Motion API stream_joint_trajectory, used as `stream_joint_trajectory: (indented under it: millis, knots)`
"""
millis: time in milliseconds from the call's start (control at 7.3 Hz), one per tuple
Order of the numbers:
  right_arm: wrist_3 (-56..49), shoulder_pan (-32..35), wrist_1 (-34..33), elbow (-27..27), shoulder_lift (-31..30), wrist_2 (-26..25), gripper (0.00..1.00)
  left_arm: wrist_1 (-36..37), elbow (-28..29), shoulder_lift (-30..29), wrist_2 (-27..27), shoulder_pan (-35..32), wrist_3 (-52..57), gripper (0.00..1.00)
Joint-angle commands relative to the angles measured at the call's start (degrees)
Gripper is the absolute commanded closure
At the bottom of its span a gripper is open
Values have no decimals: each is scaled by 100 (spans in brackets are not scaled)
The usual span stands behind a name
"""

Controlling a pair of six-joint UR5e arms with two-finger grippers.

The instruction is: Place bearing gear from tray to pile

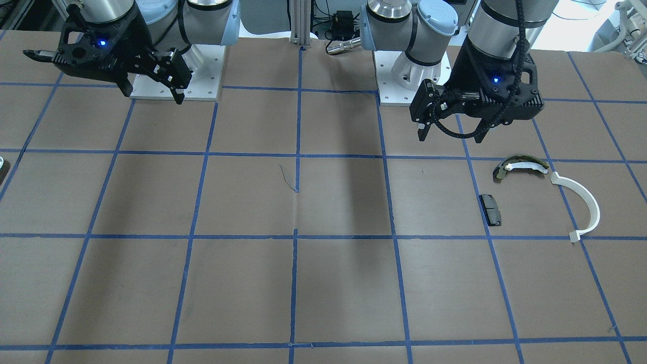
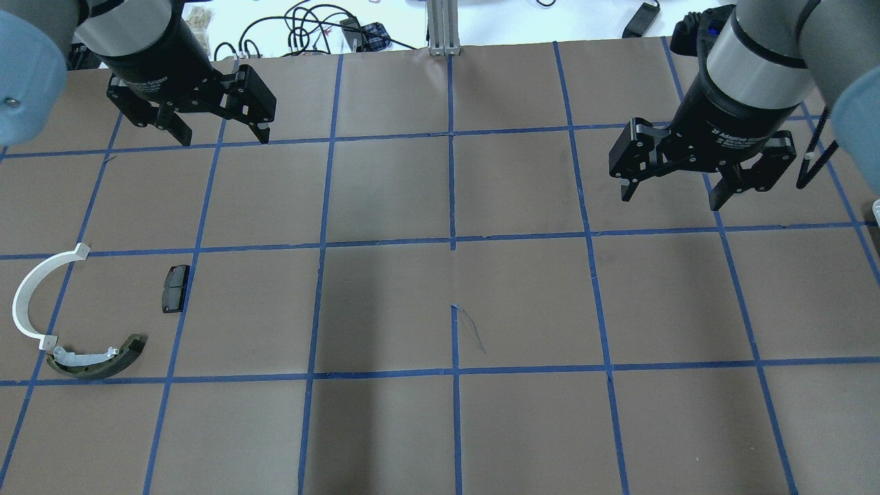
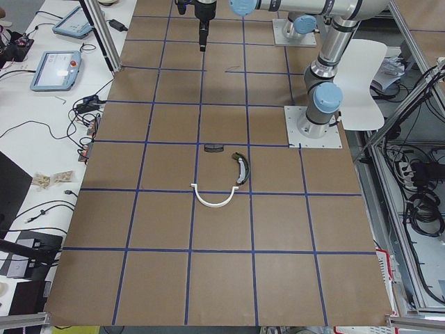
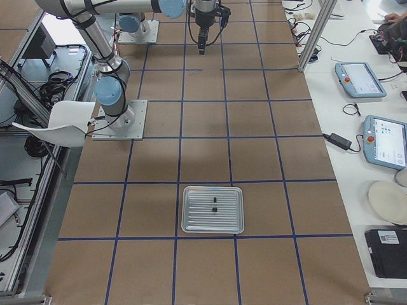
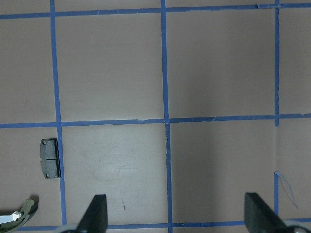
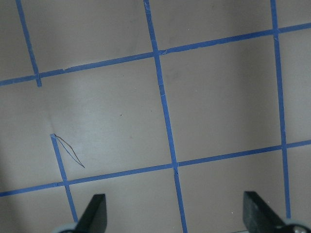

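Overhead exterior shows me the left gripper [image 2: 223, 137] and right gripper [image 2: 670, 199] hanging above the table, fingers spread wide, holding nothing. The pile lies to the left of the left fingers, apart from them: white half-ring [image 2: 16, 302], brake shoe [image 2: 103, 368], black pad [image 2: 175, 289]. The tray [image 4: 189, 219] sits well apart from all fingers and holds two small dark parts [image 4: 215, 209]. I cannot tell which is the bearing gear.

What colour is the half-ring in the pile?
White. The half-ring shows best in the overhead exterior view.
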Motion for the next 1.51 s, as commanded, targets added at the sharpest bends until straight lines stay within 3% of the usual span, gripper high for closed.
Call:
stream_joint_trajectory:
  millis: [0, 1371]
  knots:
    - [45, 1, -29, 8, 18, 78, 0, 0, 0, -9, -29, -2, -6, 0]
    - [63, 1, 15, 61, 0, -1, 0, 0, 0, 9, -11, 7, 3, 0]
